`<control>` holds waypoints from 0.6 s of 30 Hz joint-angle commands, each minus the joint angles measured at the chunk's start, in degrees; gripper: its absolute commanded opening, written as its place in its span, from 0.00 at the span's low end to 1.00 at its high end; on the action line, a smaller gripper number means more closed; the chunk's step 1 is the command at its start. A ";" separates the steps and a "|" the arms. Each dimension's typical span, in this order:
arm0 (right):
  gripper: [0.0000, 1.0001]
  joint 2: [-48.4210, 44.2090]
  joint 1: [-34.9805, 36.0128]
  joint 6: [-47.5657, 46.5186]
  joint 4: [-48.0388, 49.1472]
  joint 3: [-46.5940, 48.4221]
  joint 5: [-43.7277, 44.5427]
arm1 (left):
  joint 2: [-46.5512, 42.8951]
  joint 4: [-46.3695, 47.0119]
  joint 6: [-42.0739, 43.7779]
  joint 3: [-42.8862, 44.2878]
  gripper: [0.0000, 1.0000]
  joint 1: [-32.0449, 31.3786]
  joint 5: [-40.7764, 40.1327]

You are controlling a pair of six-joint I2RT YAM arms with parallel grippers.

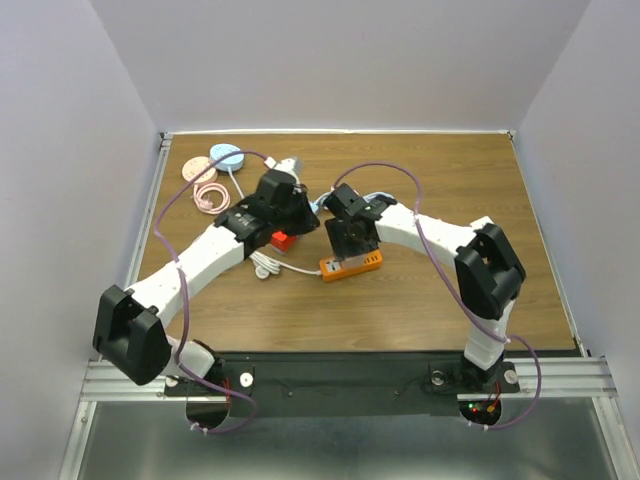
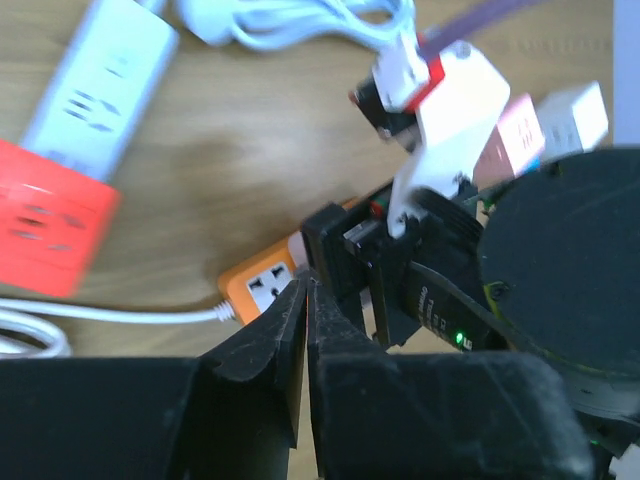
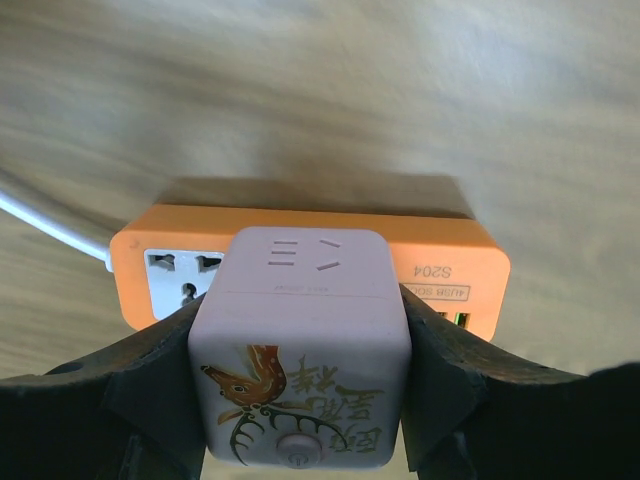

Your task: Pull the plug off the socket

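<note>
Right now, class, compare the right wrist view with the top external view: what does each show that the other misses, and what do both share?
Only the right wrist view: the deer print on the pink cube plug, the right gripper clamped on its two sides, and open socket holes. Only the top external view: the left arm, a red block, a blue disc and a pink disc at the far left. Both: the orange power strip, its white cable and the wooden table.

Soft, even overhead light. Right wrist view: pink cube plug [image 3: 300,330] between the jaws sharp, tabletop [image 3: 420,90] beyond blurred, perhaps by motion.
</note>
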 commanded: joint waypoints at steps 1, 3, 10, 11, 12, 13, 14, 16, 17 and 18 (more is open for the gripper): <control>0.00 -6.99 0.20 8.73 -4.93 -4.76 1.33 | 3.85 2.30 -3.00 -0.24 0.14 -6.00 -0.93; 0.00 -9.00 0.20 12.33 -5.46 -7.48 1.23 | 5.44 3.52 -4.14 -1.29 0.05 -8.38 -0.94; 0.00 -11.13 0.20 20.25 -6.96 -13.73 3.25 | 12.65 8.97 -7.14 -3.67 0.00 -13.48 -1.46; 0.00 -11.21 0.20 20.78 -6.96 -14.09 3.52 | 14.14 9.33 -7.40 -3.93 0.00 -13.83 -1.46; 0.00 -11.39 0.20 21.22 -6.96 -14.53 4.22 | 14.76 9.77 -7.66 -4.46 0.00 -14.36 -1.46; 0.01 -11.48 0.20 21.57 -6.96 -14.97 4.75 | 15.47 10.82 -7.84 -4.81 0.00 -14.54 -1.11; 0.00 -11.74 0.20 22.10 -6.96 -15.49 5.10 | 16.69 11.17 -8.54 -5.16 0.00 -14.63 -1.02; 0.00 -11.83 0.20 22.36 -6.96 -15.67 5.63 | 17.75 11.70 -9.16 -5.86 0.00 -14.98 -1.20; 0.00 -12.00 0.20 22.80 -6.96 -15.76 5.98 | 18.45 11.79 -10.03 -6.04 0.00 -15.24 -1.37; 0.00 -12.01 0.20 22.89 -6.96 -15.68 5.98 | 18.72 11.88 -10.30 -6.30 0.00 -15.33 -1.37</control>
